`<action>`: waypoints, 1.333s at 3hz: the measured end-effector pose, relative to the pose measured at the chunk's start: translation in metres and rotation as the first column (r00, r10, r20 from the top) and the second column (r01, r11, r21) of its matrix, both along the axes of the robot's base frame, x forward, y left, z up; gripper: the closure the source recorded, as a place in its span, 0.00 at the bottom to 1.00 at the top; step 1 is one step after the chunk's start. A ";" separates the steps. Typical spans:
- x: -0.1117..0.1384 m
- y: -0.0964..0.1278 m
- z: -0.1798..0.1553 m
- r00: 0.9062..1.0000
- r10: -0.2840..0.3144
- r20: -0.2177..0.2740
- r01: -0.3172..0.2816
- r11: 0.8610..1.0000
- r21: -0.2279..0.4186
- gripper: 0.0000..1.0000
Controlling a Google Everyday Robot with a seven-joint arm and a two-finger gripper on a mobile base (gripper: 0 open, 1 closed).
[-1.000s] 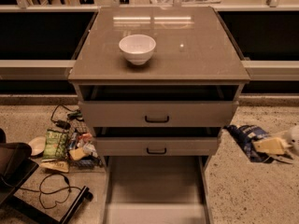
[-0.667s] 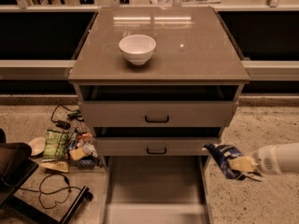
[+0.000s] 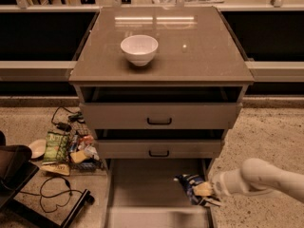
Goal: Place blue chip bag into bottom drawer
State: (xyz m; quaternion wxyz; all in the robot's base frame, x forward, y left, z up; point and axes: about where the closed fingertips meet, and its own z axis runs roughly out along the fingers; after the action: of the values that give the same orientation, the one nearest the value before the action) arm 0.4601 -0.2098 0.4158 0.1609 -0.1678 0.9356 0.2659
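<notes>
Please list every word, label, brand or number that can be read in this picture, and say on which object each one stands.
No text here can be read.
The blue chip bag, held by the gripper over the bottom drawer: white markings, too blurred to read.
The green snack bag on the floor: light lettering, too blurred to read.

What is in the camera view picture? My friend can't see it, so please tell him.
The robot's gripper, at the lower right, holds the blue chip bag over the right side of the open bottom drawer. A white bowl sits on the cabinet top, and snack packets lie on the floor to the left.
</notes>
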 end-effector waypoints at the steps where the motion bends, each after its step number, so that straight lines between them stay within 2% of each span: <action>1: 0.007 0.042 -0.066 0.991 -0.028 -0.134 0.025 0.999 -0.024 1.00; 2: 0.024 0.092 -0.107 0.967 -0.070 -0.245 0.076 0.997 0.016 1.00; 3: 0.033 0.113 -0.120 0.950 -0.078 -0.302 0.100 0.993 0.056 1.00; 4: 0.032 0.113 -0.121 0.951 -0.076 -0.301 0.097 0.994 0.056 0.81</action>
State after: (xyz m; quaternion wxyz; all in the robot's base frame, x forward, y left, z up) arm 0.4920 -0.0968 0.2951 0.0354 -0.0788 0.9457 0.3132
